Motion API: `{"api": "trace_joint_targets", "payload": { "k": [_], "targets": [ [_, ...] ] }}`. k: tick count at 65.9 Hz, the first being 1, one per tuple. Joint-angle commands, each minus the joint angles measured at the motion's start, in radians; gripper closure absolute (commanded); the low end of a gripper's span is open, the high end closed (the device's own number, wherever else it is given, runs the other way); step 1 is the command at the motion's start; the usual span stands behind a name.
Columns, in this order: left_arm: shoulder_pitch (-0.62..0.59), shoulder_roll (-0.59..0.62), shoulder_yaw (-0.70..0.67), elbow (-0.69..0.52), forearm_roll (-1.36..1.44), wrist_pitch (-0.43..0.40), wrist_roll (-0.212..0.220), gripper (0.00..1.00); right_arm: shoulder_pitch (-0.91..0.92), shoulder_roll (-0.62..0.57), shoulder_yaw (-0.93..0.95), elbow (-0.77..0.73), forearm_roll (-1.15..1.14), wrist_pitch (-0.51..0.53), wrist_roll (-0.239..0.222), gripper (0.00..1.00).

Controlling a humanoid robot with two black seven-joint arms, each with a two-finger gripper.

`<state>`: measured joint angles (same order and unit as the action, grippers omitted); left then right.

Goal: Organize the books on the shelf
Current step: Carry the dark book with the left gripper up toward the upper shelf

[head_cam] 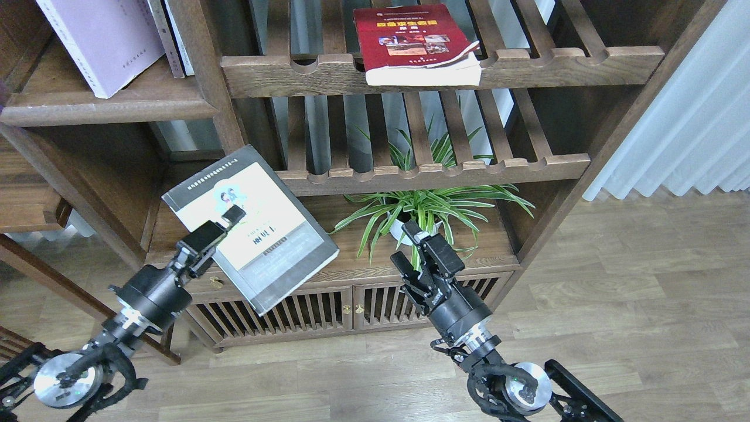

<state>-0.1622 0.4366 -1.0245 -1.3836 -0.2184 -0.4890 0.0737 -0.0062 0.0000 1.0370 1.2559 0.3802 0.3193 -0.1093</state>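
One grey-and-white book (252, 228) is clamped tilted in my left hand (225, 220), below the shelf (117, 105) where the lilac book (99, 41) leans. I should lift and level it before sliding in. My right hand (410, 246) hangs open, empty.

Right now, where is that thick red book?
In the head view, the red book lies flat on the upper slatted rack, top centre, overhanging its front rail, above the potted plant.
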Motion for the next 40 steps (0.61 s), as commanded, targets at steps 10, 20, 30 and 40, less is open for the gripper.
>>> {"api": "trace_joint_targets", "payload": {
  "k": [10,20,30,40],
  "targets": [
    [-0.008,0.047,-0.055,0.001,0.001,0.0,0.0,0.99,0.005,0.0,-0.002,-0.004,-0.001,-0.003,0.0,0.05],
    [-0.037,0.111,-0.089,0.0,-0.001,0.0,-0.003,0.99,0.005,0.0,-0.002,-0.007,-0.001,-0.003,0.0,0.05],
    [-0.072,0.122,-0.144,0.001,-0.001,0.0,-0.006,0.99,0.005,0.0,-0.005,-0.009,-0.003,-0.003,0.0,0.04],
    [-0.131,0.128,-0.155,0.001,-0.001,0.0,-0.003,1.0,0.006,0.0,-0.005,-0.009,-0.004,-0.003,0.0,0.04]
  ]
}}
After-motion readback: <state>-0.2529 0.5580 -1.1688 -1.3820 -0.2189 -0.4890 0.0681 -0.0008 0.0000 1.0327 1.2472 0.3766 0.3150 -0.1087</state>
